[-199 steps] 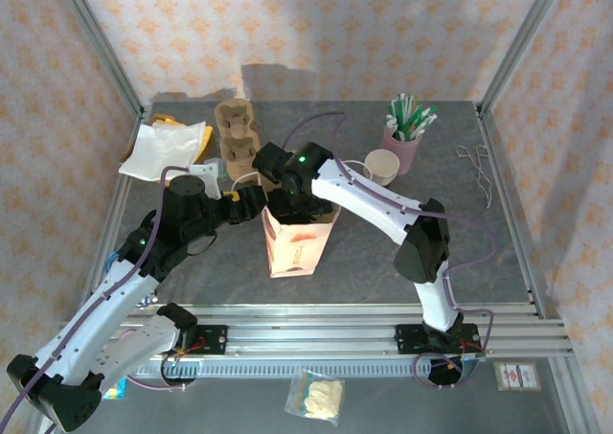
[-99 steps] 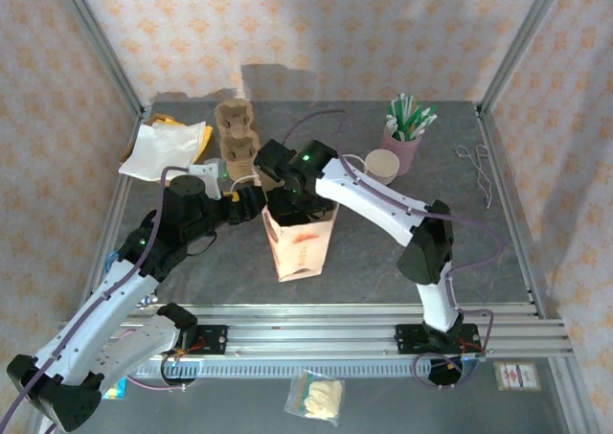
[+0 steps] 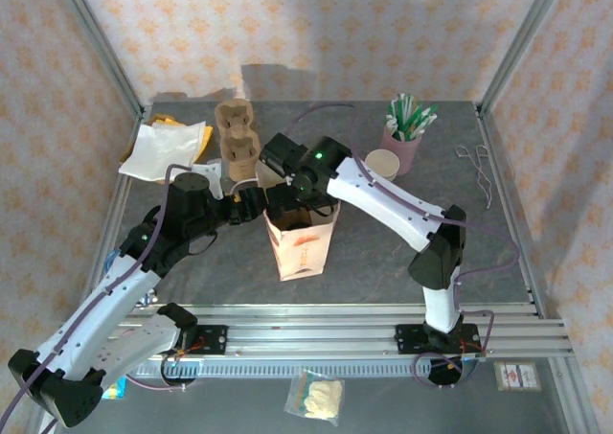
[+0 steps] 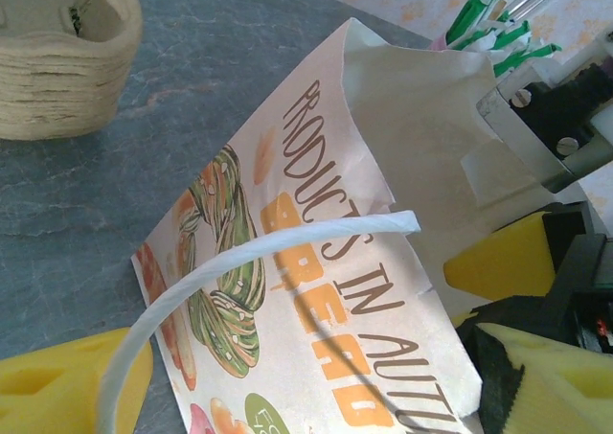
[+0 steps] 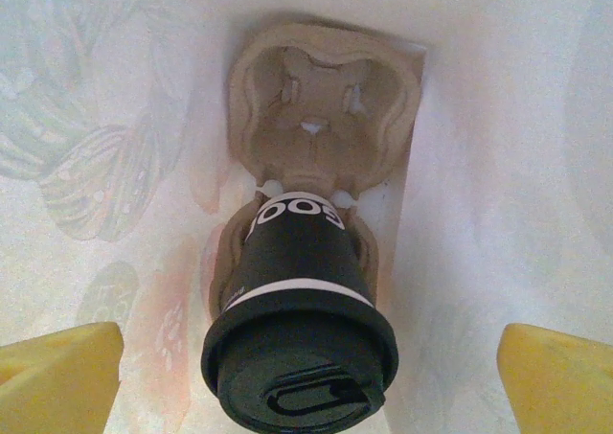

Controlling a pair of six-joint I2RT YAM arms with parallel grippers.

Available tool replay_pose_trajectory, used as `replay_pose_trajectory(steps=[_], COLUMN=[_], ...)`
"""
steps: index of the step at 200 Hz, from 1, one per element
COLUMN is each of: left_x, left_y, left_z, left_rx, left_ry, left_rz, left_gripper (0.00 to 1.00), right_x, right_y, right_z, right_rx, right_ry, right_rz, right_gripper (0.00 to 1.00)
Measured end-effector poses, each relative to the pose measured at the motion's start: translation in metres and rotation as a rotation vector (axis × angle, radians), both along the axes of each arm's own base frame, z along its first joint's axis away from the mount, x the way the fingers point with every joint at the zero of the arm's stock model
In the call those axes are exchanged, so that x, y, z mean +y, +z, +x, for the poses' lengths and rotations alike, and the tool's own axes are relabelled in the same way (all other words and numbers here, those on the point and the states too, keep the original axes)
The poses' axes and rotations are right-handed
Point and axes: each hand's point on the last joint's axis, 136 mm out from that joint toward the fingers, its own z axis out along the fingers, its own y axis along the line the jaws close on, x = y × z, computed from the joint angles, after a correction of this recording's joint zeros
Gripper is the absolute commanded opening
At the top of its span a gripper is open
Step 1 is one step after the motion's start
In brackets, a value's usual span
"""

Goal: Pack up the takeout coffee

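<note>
Coffee sitting in tray inside bag. Right gripper spread wide, released, and its arm is rising. Left gripper gaping around handle.

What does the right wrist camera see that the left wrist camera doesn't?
Right wrist camera: the inside of the bag, where the coffee cup with its black lid sits in a brown tray. Left wrist camera: the bag's printed outside, its white handle, a stack of trays, straws and the gray table. Both: the bag and yellow fingers.
</note>
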Motion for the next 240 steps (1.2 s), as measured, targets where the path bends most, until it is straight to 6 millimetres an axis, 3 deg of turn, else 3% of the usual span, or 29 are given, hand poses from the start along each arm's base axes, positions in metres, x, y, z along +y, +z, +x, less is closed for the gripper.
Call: replay_pose_trajectory(steps=[44,125,240], left_x=[-0.001,-0.001,0.008], left_y=[0.018,0.024,0.076], left_z=[0.002,0.002,0.005], left_rx=[-0.045,-0.056,-0.161], left_ry=[0.0,0.002,0.047], left_rz=[-0.022,-0.026,-0.044], left_gripper=[0.87,0.9,0.99], right_x=[0.003,0.002,0.011], right_y=[0.02,0.025,0.075], right_z=[0.003,0.004,0.009], right_rx=[-0.029,-0.039,-0.124], right_ry=[0.001,-0.002,-0.011], right_rz=[0.036,0.042,0.17], right_gripper=[1.0,1.0,1.0])
